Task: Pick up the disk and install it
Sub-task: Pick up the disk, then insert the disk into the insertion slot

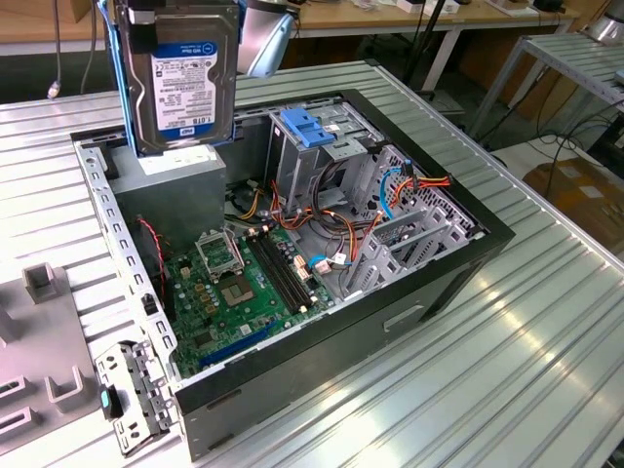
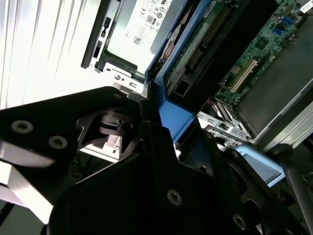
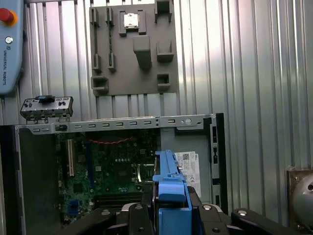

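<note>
The disk (image 1: 181, 76), a silver drive with a white-and-blue label in a blue carrier bracket, hangs upright above the back left corner of the open computer case (image 1: 458, 255). It is clear of the case, over the grey power supply (image 1: 175, 180). My gripper (image 3: 170, 209) is shut on the disk's top edge. In both wrist views its black fingers (image 2: 161, 147) clamp the blue bracket (image 3: 169, 183). The blue caddy (image 1: 306, 127) sits on top of the grey drive cage (image 1: 302, 161) inside the case, to the exterior view's right of the disk.
The green motherboard (image 1: 239, 288) and orange and blue cables (image 1: 390, 190) lie in the case. A grey fixture plate (image 3: 132, 49) and a loose metal bracket (image 1: 132, 395) rest on the ribbed metal table (image 1: 507, 370). A teach pendant (image 3: 10, 44) lies beside the plate.
</note>
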Available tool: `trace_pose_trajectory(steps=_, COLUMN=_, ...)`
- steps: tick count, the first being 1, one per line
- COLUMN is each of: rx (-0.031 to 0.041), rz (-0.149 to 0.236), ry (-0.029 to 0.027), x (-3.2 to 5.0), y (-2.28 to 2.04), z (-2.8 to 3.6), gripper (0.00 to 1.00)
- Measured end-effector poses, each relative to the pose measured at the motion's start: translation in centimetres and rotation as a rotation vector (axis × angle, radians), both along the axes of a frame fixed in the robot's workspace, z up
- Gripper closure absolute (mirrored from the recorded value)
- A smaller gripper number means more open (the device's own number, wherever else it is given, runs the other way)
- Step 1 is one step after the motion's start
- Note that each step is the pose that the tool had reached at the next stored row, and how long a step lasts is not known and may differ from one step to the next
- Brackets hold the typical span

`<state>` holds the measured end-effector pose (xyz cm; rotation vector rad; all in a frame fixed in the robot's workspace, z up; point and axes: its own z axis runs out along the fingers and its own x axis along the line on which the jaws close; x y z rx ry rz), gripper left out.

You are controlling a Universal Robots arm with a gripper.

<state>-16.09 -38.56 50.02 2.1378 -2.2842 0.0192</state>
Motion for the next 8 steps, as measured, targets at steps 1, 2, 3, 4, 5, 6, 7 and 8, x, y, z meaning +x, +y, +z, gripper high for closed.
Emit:
trace_pose_trajectory(steps=1, rx=0.0001, rz=0.000, ry=-0.0001, x=0.01, y=-0.25, z=-0.02, gripper=0.63)
trace_pose_trajectory(steps=2, rx=0.0001, rz=0.000, ry=0.0000, x=0.00, y=-0.38, z=-0.02, gripper=0.63)
trace_pose_trajectory(steps=3, rx=0.0002, rz=0.000, ry=-0.0001, x=0.01, y=-0.42, z=-0.03, gripper=0.63)
trace_pose_trajectory(steps=4, rx=0.0001, rz=0.000, ry=0.0000, x=0.01, y=-0.42, z=-0.02, gripper=0.63)
trace_pose_trajectory(steps=5, rx=0.0000, rz=0.000, ry=0.0000, x=0.00, y=-0.46, z=-0.02, gripper=0.63)
trace_pose_trajectory(steps=6, rx=0.0001, rz=0.000, ry=0.0000, x=0.00, y=-0.51, z=-0.02, gripper=0.63)
trace_pose_trajectory(steps=7, rx=0.0001, rz=0.000, ry=0.0000, x=0.00, y=-0.51, z=-0.02, gripper=0.63)
trace_pose_trajectory(steps=8, rx=0.0000, rz=0.000, ry=0.0000, x=0.01, y=-0.52, z=-0.02, gripper=0.63)
